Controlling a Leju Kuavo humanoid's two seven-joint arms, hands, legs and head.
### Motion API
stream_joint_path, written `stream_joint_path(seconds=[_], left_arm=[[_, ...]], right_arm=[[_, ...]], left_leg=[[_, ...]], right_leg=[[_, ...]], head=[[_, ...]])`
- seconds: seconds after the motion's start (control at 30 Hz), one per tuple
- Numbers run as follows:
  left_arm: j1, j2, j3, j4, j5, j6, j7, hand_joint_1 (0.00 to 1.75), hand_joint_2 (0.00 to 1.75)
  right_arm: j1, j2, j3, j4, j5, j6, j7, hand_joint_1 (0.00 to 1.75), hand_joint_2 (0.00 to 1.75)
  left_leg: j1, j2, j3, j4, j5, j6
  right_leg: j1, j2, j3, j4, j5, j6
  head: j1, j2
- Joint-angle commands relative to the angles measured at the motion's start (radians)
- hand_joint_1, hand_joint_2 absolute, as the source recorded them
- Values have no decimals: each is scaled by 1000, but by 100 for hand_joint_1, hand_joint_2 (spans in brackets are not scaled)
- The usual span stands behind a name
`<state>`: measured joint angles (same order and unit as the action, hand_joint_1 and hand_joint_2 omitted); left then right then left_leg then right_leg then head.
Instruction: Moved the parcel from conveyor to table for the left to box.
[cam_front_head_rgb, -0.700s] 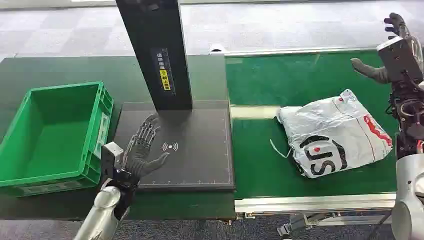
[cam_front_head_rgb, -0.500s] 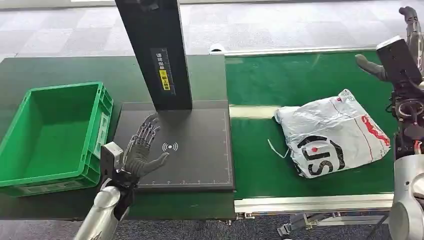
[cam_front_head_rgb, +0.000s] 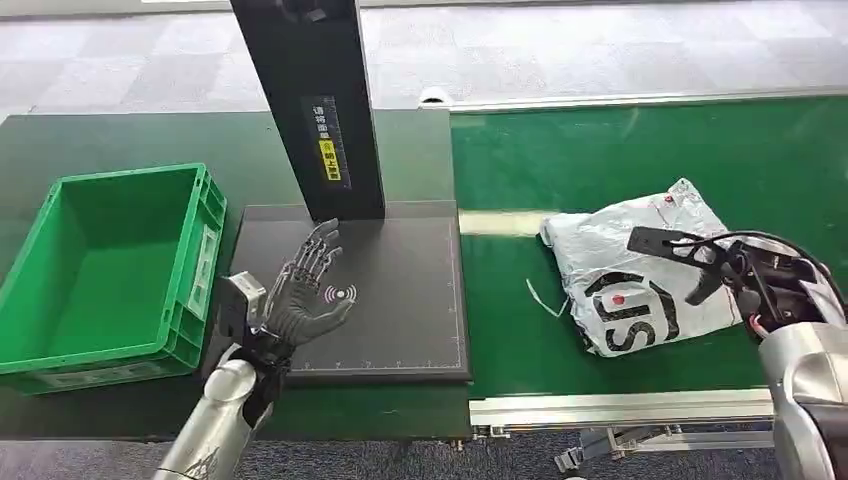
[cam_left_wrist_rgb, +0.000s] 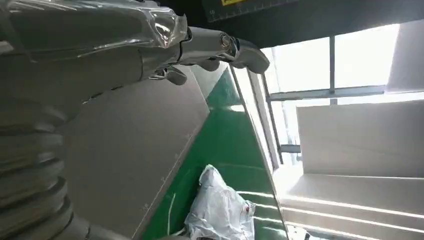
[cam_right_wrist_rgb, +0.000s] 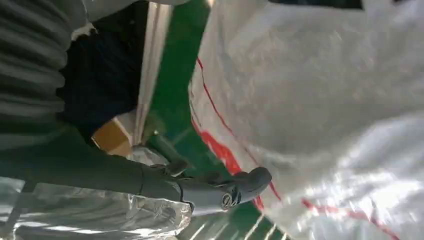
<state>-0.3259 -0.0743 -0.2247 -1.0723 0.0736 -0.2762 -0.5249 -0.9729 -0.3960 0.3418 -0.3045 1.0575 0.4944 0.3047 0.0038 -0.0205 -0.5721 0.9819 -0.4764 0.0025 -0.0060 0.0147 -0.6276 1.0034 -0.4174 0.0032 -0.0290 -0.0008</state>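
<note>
My right hand (cam_front_head_rgb: 700, 262) hangs low over the right edge of the white plastic parcel (cam_front_head_rgb: 640, 275), fingers spread and nothing in them; in the right wrist view a fingertip (cam_right_wrist_rgb: 245, 186) sits just beside the bag's red-striped film, and I cannot tell whether it touches. The parcel lies on the green conveyor belt (cam_front_head_rgb: 600, 160), directly under and ahead of that hand, with its black-printed face up and a loose white strip trailing from the side toward my other arm. My left hand (cam_front_head_rgb: 305, 290) waits palm-up and spread over the dark scanner plate (cam_front_head_rgb: 400, 320) on the surface, well apart from the parcel, with the green crate (cam_front_head_rgb: 205, 215) just beyond it on its outer side and the black scanner post (cam_front_head_rgb: 310, 100) ahead of it.

As I judge it, the step in hand is the grasp, and the carry to the surface has not begun. To do it well I would bring the fingers down across the bulk of the bag rather than its loose corner, close them on a thick fold so the slick film cannot slide out, and lift clear of the belt's metal rim (cam_front_head_rgb: 620, 408) before swinging toward the waiting left hand.
</note>
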Motion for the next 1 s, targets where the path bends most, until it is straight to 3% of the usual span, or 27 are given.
stream_joint_path(seconds=[0.03, 0.2, 0.33, 0.37, 0.4, 1.0], left_arm=[[-23, -5, -26, 92, -9, 11, -1, 0, 175], [-18, -11, -30, 86, -7, 10, 0, 0, 175], [-27, -12, -31, 95, -9, 4, 9, 0, 175], [-31, -12, -31, 99, -10, 3, 9, 0, 175], [-32, -11, -31, 101, -10, 3, 8, 0, 175], [-13, -21, -24, 70, -19, 26, 12, 0, 175]], right_arm=[[-16, -8, 3, 105, -13, 43, 38, 0, 175], [26, -23, 2, 99, -9, 67, -27, 0, 175], [66, -22, -6, 93, -25, 93, -136, 0, 175], [71, -22, -8, 89, -31, 99, -167, 106, 175], [72, -22, -5, 87, -30, 101, -179, 175, 175], [67, 34, 71, 61, 14, 129, -296, 175, 175]], left_leg=[[-1, 1, 5, -2, -2, -1], [0, 0, 3, -1, 0, -1], [0, 1, 4, -2, 0, 0], [0, 2, 5, -2, -1, -1], [0, 2, 3, -2, -1, -1], [0, 5, 3, -1, -1, -1]], right_leg=[[0, -2, 5, -1, -2, 0], [0, -3, 4, -1, -1, 0], [1, -3, 4, -2, -1, 0], [0, -2, 5, -2, -1, 0], [0, -1, 4, -2, -1, 0], [0, 1, 2, -1, -1, 0]], head=[[0, 0], [0, 0], [0, 0], [0, 0], [0, 0], [0, 0]])
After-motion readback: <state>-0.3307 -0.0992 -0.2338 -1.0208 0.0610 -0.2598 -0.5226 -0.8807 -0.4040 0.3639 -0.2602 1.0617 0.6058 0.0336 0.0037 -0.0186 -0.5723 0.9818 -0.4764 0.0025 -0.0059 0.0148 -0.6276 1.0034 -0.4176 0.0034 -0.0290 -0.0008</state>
